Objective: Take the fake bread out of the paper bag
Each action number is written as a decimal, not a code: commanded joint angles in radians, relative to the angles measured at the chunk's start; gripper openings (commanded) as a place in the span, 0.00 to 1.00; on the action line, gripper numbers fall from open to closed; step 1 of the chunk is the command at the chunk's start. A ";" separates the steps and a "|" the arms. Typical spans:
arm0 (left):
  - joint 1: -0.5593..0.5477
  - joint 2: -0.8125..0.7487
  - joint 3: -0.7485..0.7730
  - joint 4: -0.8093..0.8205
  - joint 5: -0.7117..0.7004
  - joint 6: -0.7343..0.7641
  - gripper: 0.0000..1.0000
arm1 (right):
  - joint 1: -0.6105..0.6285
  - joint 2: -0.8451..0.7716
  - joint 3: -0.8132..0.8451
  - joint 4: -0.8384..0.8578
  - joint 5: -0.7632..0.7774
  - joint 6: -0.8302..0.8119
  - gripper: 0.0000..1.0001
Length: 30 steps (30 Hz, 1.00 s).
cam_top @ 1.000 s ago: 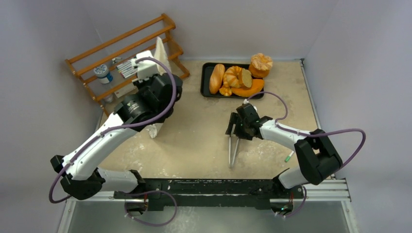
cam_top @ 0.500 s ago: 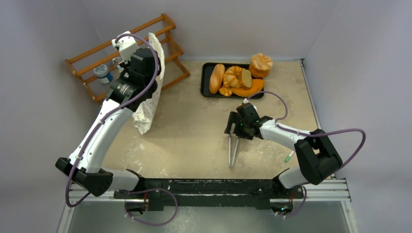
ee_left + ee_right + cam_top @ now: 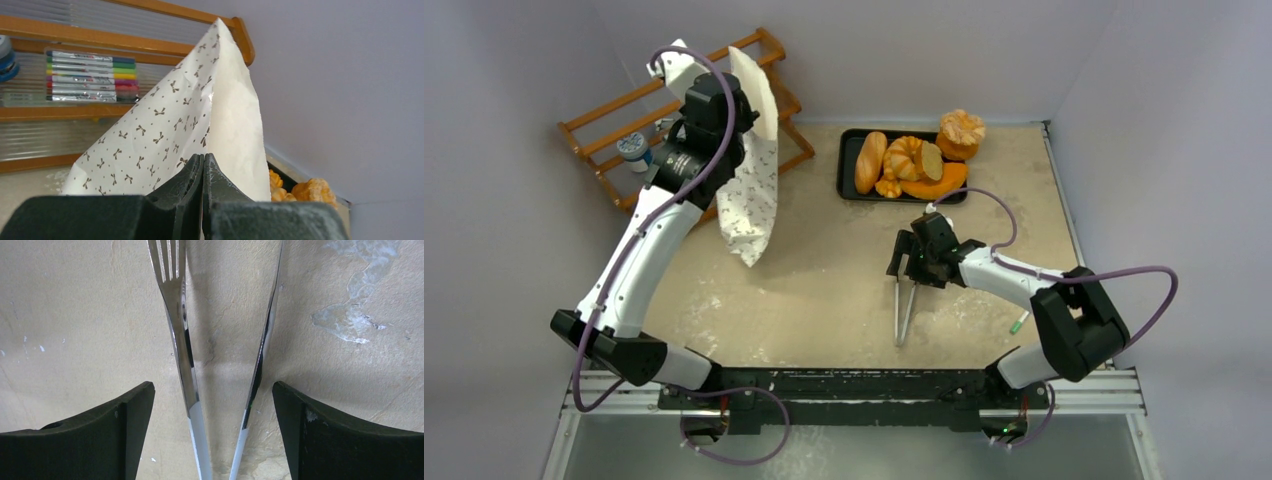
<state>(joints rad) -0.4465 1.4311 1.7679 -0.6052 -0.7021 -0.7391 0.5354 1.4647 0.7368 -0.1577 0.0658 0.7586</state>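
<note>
On the tabletop (image 3: 824, 290), a pair of metal tongs (image 3: 903, 310) lies at about 5 o'clock from the middle, with its joined end toward the arm bases and its two arms spreading away toward 12 o'clock. One arm ends in fork-like tines. A small green-tipped pen (image 3: 1020, 322) lies at 4 o'clock, close to the right arm.

The right claw (image 3: 904, 263) hangs low over the far part of the tongs with its fingers wide apart. In the wrist view both tong arms run between the fingers, with a gap on each side, so nothing is gripped.

At 9 to 10 o'clock, the left arm is raised high. The left claw (image 3: 203, 157) is pressed together on a fold of the paper bag (image 3: 752, 195). The bag's dark-marked off-white side faces up in the top view. The bag hangs from the claw in front of the wooden rack (image 3: 769, 42), its lower corner pointing toward 6 o'clock; whether that corner touches the tabletop cannot be told.

At 12 to 1 o'clock sits a black tray (image 3: 848, 150) carrying the fake bread (image 3: 904, 158): a long loaf, a round scored loaf and smaller orange pieces, with a bun at its far right corner.

The rack stands at 10 to 11 o'clock against the wall, holding a pack of markers (image 3: 85, 75) and a small lidded jar.
</note>
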 commanded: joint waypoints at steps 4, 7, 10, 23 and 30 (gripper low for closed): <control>0.025 -0.037 0.025 0.106 0.031 -0.081 0.00 | -0.006 -0.025 -0.019 -0.042 0.040 -0.014 0.90; 0.049 -0.085 -0.059 0.175 0.069 -0.102 0.00 | -0.006 -0.020 -0.013 -0.041 0.040 -0.014 0.90; 0.061 -0.104 -0.086 0.206 0.104 -0.116 0.00 | -0.006 -0.017 -0.006 -0.047 0.042 -0.015 0.90; 0.121 -0.232 -0.283 0.208 0.086 -0.089 0.00 | -0.005 -0.029 0.008 -0.053 0.068 -0.011 0.90; 0.157 -0.283 -0.362 0.182 0.064 -0.087 0.00 | 0.041 0.008 0.211 -0.138 0.172 -0.067 1.00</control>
<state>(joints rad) -0.3042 1.1912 1.4345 -0.4385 -0.6167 -0.8337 0.5644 1.4532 0.7979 -0.2405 0.1703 0.7307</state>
